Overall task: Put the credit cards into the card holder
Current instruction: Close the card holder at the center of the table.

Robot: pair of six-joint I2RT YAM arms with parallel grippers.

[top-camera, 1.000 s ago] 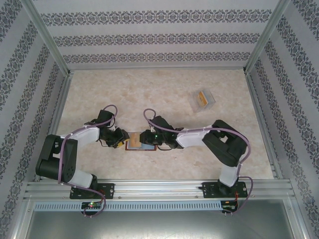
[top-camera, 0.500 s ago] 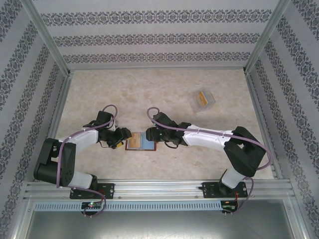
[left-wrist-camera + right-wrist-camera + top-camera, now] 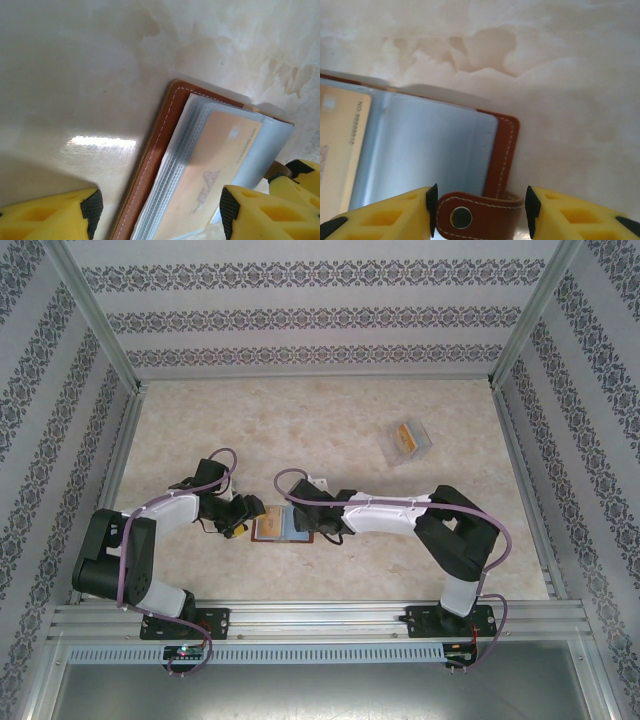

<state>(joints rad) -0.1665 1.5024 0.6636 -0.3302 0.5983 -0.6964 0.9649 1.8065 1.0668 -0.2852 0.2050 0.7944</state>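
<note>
The card holder (image 3: pixel 283 529) lies open on the table between my two grippers, its blue-grey inside up. An orange credit card (image 3: pixel 215 160) sits in its clear sleeves, also seen at the left of the right wrist view as the credit card (image 3: pixel 340 145). My left gripper (image 3: pixel 160 210) is open, its fingers straddling the holder's brown stitched edge (image 3: pixel 155 145). My right gripper (image 3: pixel 480 207) is open with the snap strap (image 3: pixel 485 212) and its stud (image 3: pixel 461 217) lying between the fingers. From above, the left gripper (image 3: pixel 252 514) and right gripper (image 3: pixel 303 523) flank the holder.
A clear plastic box (image 3: pixel 407 441) with an orange card inside lies at the back right. Metal frame posts and patterned walls close in the table (image 3: pixel 330 430) on three sides. A rail (image 3: pixel 320 620) runs along the near edge.
Both grippers have opened wider. The right arm stretched out, then folded back, its gripper staying at the holder's right side. The left arm has hardly moved.
</note>
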